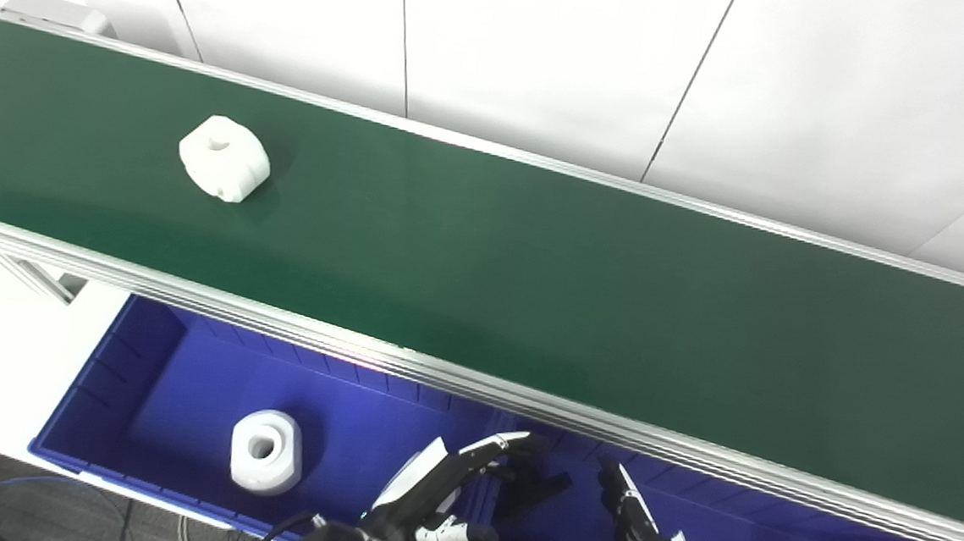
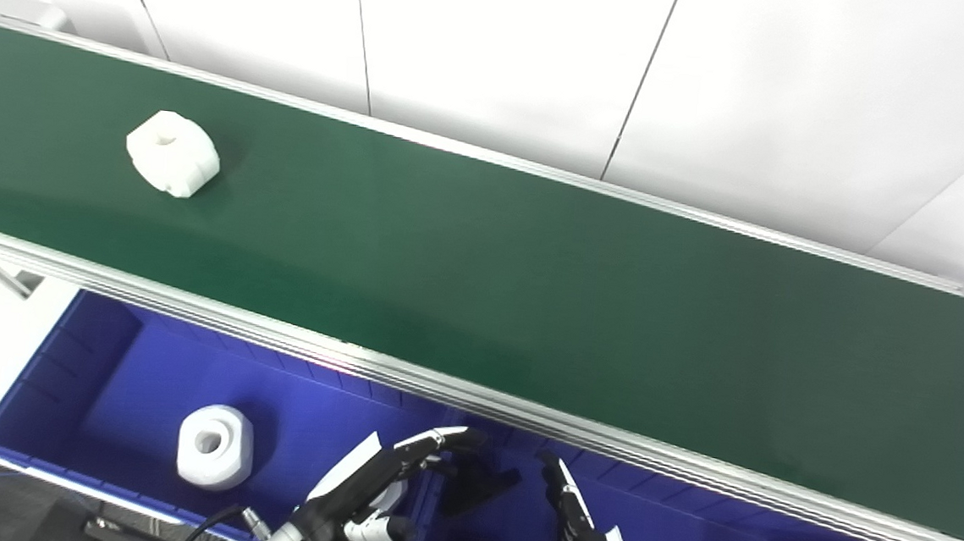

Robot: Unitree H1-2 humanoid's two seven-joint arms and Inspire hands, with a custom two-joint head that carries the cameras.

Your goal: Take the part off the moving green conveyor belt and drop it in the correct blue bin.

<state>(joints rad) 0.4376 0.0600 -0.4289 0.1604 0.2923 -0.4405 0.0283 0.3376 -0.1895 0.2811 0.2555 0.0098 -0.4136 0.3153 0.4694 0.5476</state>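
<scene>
Part: white holed part [image 1: 224, 157] rides the green belt [image 1: 531, 291], far left.
Left hand [image 1: 441, 497]: spread, empty, above the blue bin [image 1: 126, 381].
Right hand [image 1: 641, 536]: open, empty, above the blue bin.
Risk: a mistimed reach misses the moving part.

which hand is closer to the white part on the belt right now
Left. The left hand hangs over the blue bin, below-right of the white part; the right hand is farther right.

Dark green conveyor belt [image 1: 533, 266] edged in silver; white part [image 1: 224, 157]; deep blue bin [image 1: 142, 399] with another white part [image 1: 266, 451]; black-and-white left hand [image 1: 441, 497] and right hand [image 1: 641, 536].
</scene>
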